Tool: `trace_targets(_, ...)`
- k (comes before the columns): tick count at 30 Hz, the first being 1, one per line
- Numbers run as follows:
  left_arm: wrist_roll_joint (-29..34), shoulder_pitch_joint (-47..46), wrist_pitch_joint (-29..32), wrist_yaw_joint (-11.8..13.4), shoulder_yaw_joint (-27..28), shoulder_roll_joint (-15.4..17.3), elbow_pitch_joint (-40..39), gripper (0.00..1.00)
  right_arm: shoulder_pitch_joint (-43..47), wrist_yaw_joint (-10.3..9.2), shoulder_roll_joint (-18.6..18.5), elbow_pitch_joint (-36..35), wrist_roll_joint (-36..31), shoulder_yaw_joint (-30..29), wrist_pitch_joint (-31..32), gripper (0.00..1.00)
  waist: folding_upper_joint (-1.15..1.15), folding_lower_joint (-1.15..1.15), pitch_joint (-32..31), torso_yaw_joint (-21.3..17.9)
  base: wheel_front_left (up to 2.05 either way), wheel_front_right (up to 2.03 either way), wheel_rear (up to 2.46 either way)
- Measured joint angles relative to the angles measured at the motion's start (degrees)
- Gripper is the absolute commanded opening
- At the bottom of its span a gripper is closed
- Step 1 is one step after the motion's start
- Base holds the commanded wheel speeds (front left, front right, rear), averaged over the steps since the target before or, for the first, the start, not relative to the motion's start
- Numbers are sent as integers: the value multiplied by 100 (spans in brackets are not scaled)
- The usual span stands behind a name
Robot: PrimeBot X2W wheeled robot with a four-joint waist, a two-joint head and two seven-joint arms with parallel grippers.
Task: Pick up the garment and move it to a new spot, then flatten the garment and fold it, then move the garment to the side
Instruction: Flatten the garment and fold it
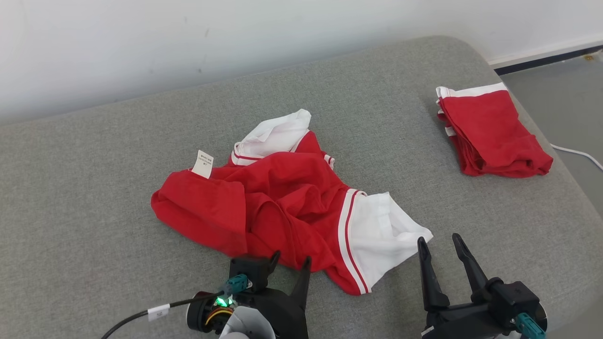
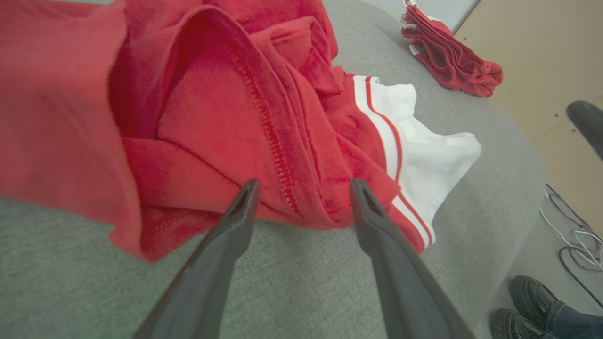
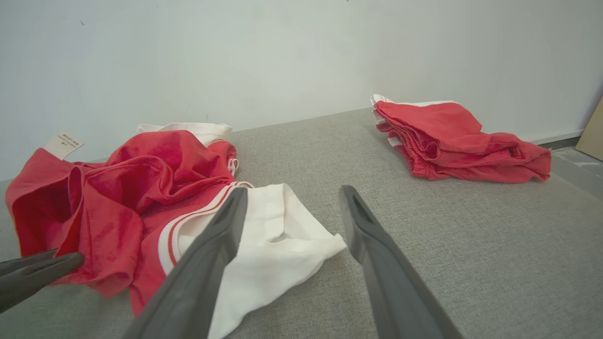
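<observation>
A crumpled red garment (image 1: pixel 278 207) with white sleeves and a white tag lies in the middle of the grey cushion (image 1: pixel 118 165). My left gripper (image 1: pixel 289 263) is open at the garment's near red hem, its fingers straddling a stitched fold (image 2: pixel 278 155) without closing on it. My right gripper (image 1: pixel 440 245) is open just right of the white sleeve (image 1: pixel 386 226), over bare cushion. In the right wrist view the sleeve (image 3: pixel 278 240) lies by the gripper's (image 3: pixel 292 195) left finger, and the garment's red body (image 3: pixel 122 188) bunches further left.
A folded red garment (image 1: pixel 490 132) with white trim sits at the cushion's far right, near its edge. A white wall runs behind. Floor with cables (image 2: pixel 574 235) and a person's shoes (image 2: pixel 523 306) lies beyond the cushion's right side.
</observation>
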Motion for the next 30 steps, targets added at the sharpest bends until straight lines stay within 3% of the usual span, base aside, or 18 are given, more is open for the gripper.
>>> trace_targets(1, -7, -11, -58, 7, 36, -13, 44, 20, -2, 0, 0, 0, 11, -2, 0, 100, 0, 0, 0, 0, 0, 0, 0)
trace_targets(2, -12, -36, -79, 5, 47, -21, 87, 0, -6, 0, 0, 0, 16, -1, 0, 100, 0, 0, 1, 0, 0, 0, 0)
trace_targets(8, -120, -94, -277, -23, 219, -38, 186, 0, -5, 0, 0, -20, 27, -32, 0, 100, 0, 0, -2, 66, 0, 0, 0)
trace_targets(13, -745, 28, -983, -213, 953, -79, -392, 0, 9, 0, 0, -27, 25, -66, 0, 100, 0, 0, -27, 206, 0, 0, 0)
trace_targets(18, -1107, 20, -1307, -443, 1621, -3, -1322, 0, 15, 0, 0, -37, 14, -76, 0, 100, 0, 0, -53, 343, 0, 0, 0)
trace_targets(25, -1201, -142, -1336, -443, 2087, 231, -2507, 0, 21, 0, 1, -19, -9, -62, 0, 100, 0, 0, -119, 475, 0, 0, 0)
trace_targets(30, -1146, -324, -1150, -298, 2117, 374, -2848, 0, 20, 0, 2, 11, -16, -19, 0, 100, 0, 0, -181, 489, 0, 0, 0)
